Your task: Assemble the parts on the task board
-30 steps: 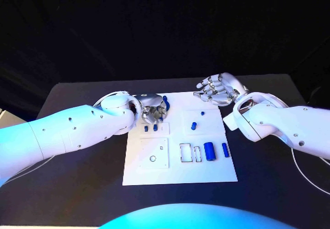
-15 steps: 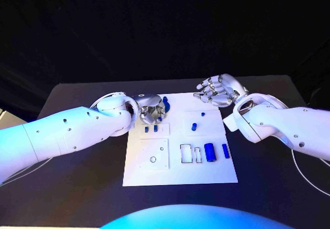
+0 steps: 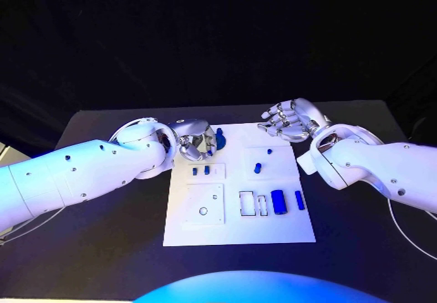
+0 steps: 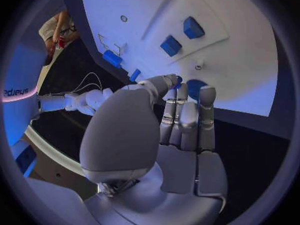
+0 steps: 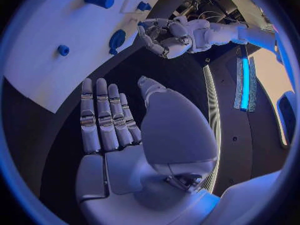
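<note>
Left hand (image 3: 196, 142) has lifted toward the task board's (image 3: 239, 230) far corner, fingers curled, grip undeterminable; right hand (image 3: 290, 120) empty, fingers apart.

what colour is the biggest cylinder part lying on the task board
Blue; the cylinder part shows best in the head view, lying on the white task board.

Black table (image 3: 109, 240) under the white plate, against a dark backdrop (image 3: 218, 50).

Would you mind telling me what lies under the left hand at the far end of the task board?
Beneath the left hand a round blue part lies on the task board, by the fingertips. Whether the fingers touch or grip it is hidden.
</note>
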Controlling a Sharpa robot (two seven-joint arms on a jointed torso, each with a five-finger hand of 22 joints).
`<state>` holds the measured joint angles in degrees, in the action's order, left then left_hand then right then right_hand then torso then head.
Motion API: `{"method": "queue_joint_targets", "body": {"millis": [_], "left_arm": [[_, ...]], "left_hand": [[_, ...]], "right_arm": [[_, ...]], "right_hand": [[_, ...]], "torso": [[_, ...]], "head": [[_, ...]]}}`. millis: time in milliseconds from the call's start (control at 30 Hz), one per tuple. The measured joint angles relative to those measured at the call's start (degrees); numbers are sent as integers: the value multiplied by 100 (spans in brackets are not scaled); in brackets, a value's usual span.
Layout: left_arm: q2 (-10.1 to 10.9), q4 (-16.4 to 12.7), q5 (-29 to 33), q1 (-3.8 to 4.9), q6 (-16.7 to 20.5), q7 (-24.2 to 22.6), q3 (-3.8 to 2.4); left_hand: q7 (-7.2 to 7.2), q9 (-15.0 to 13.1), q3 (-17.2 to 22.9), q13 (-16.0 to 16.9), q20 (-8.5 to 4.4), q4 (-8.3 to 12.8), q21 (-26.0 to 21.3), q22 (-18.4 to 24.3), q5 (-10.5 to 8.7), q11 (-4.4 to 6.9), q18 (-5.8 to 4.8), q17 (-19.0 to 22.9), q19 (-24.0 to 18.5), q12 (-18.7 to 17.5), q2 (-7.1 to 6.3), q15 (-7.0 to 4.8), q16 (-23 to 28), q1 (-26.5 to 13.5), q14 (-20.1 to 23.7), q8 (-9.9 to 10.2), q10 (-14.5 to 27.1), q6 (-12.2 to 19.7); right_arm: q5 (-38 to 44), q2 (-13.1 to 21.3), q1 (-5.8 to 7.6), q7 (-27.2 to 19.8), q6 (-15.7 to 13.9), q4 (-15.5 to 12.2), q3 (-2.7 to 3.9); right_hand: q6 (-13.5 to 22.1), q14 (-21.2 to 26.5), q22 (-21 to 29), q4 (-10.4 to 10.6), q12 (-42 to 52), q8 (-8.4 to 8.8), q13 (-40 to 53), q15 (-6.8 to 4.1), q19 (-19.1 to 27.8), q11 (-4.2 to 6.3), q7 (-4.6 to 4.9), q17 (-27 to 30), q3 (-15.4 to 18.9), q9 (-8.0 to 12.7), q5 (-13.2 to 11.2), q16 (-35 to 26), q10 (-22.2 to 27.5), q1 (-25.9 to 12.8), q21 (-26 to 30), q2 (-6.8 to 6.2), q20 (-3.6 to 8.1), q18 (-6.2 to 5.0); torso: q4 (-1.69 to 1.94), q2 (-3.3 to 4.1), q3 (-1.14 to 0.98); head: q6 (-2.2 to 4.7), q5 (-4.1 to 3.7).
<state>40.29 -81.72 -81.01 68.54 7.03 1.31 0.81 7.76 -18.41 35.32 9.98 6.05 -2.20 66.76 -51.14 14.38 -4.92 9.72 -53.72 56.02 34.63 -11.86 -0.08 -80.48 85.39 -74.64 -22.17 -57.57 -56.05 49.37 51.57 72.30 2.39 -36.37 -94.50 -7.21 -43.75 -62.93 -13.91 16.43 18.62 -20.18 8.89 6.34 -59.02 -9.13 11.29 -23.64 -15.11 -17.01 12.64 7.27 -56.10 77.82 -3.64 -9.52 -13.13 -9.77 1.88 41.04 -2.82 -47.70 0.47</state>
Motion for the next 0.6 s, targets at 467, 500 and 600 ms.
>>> {"method": "queue_joint_targets", "body": {"millis": [467,500,600], "left_arm": [[-20,276,94,-5,-108,46,7],[-24,291,94,-6,-118,48,9],[-29,338,93,-6,-150,55,11]], "left_hand": [[-9,-5,0,0,0,2,18,-3,13,0,0,-5,0,-9,-23,0,0,-22,0,12,0,-9],[-9,-5,0,0,0,2,18,-3,13,0,0,-5,0,-9,-23,0,0,-23,0,12,0,-9],[-9,-5,0,0,0,2,18,-3,12,0,0,-5,0,-26,-23,0,0,-23,0,37,0,-9]], "right_arm": [[-6,5,0,0,1,-6,0],[-6,5,0,0,2,-6,0],[-7,8,-3,0,2,-6,0]], "right_hand": [[0,0,22,0,0,0,-18,0,0,-21,0,11,0,0,0,0,21,0,0,0,0,0],[0,0,27,0,0,0,-18,0,0,-21,0,14,0,-1,0,0,21,0,0,0,0,0],[0,0,27,0,0,0,-19,0,0,-20,0,14,0,-1,0,0,21,0,0,0,0,0]], "torso": [[-7,13,8],[-7,13,8],[-10,13,7]], "head": [[4,22],[4,22],[5,24]]}}
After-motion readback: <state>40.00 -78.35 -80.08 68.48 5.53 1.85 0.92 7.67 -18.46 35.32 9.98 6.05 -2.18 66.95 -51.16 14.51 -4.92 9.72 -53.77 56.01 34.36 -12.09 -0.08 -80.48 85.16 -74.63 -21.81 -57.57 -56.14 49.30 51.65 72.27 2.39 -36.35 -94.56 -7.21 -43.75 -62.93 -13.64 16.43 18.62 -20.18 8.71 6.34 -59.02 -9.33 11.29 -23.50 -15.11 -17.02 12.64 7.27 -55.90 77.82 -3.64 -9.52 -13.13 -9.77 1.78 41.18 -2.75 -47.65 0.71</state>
